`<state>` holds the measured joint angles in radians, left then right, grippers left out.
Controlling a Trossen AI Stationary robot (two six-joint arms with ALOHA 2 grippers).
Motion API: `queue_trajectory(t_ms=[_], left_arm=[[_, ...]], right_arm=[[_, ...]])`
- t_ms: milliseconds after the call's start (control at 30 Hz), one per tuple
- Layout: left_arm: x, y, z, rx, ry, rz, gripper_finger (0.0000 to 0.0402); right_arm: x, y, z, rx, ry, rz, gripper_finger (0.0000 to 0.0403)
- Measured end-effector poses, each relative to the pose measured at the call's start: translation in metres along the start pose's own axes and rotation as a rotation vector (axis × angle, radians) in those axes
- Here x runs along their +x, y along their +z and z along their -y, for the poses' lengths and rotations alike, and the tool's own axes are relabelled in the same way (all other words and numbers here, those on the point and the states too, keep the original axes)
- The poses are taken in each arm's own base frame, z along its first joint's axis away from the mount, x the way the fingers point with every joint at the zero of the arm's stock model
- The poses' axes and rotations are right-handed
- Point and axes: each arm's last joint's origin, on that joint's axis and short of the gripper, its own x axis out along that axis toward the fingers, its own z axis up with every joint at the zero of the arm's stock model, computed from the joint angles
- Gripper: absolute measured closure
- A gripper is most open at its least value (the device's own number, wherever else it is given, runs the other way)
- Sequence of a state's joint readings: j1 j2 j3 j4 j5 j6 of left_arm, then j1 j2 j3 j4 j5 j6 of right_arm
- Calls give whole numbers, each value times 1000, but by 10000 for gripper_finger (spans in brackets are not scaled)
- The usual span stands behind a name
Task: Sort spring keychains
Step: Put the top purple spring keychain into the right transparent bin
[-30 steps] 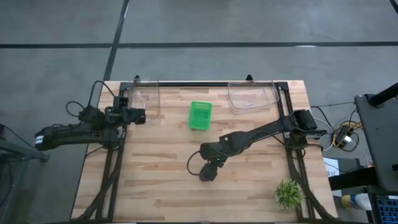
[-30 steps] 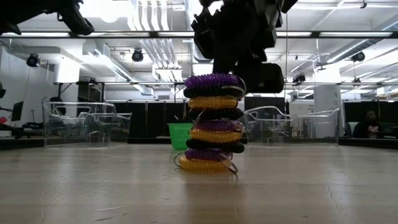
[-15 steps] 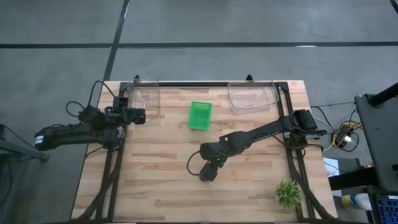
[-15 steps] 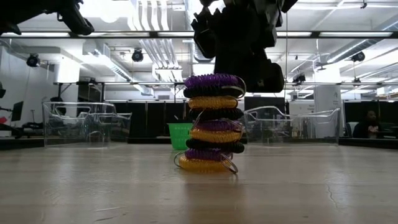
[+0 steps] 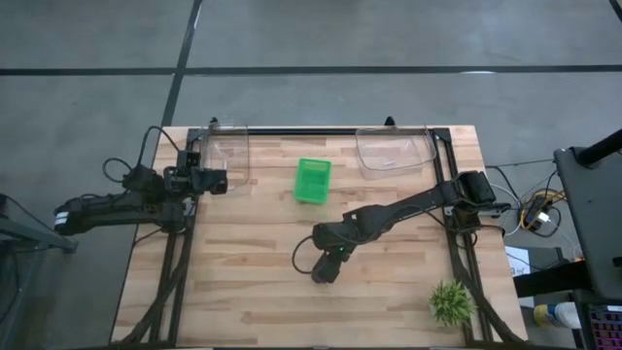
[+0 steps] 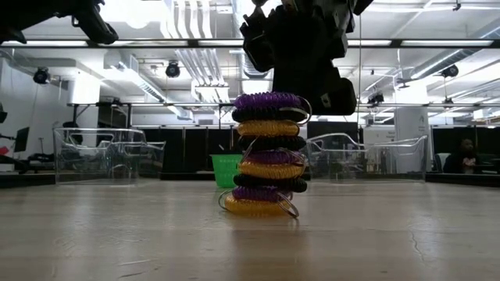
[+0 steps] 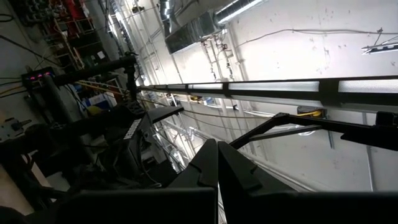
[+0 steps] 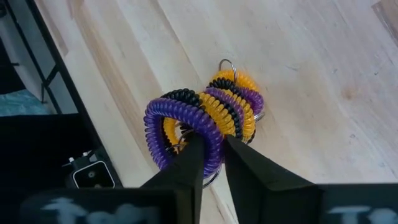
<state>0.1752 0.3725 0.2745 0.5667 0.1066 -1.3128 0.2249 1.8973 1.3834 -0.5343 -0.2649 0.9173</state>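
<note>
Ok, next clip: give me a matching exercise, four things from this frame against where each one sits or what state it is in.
Things:
1. green basket
2. spiky green plant
3. right gripper
4. left gripper

Places or states:
A. jaws closing on the top purple coil of the spring keychains stack
B. near corner of the table, on the right arm's side
C. between the two clear bins, at the far edge
D. shut, parked over the table's left side

Pairs: 1-C, 2-B, 3-A, 4-D

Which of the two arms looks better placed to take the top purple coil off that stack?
The right. Its gripper is already closing around the top purple keychain of the stack, while the left gripper waits shut over the table's left side.
</note>
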Motion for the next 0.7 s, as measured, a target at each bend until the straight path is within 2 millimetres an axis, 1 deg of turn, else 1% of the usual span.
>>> queue_trajectory(t_ms=[133, 267, 700], left_arm=[[0, 0, 0, 0, 0, 0, 399], [0, 0, 0, 0, 1, 0, 399], [0, 0, 0, 0, 2, -1, 399]], right_arm=[[0, 0, 0, -1, 0, 0, 372], [0, 0, 0, -4, 6, -7, 386], [-9, -1, -4, -9, 25, 8, 390]])
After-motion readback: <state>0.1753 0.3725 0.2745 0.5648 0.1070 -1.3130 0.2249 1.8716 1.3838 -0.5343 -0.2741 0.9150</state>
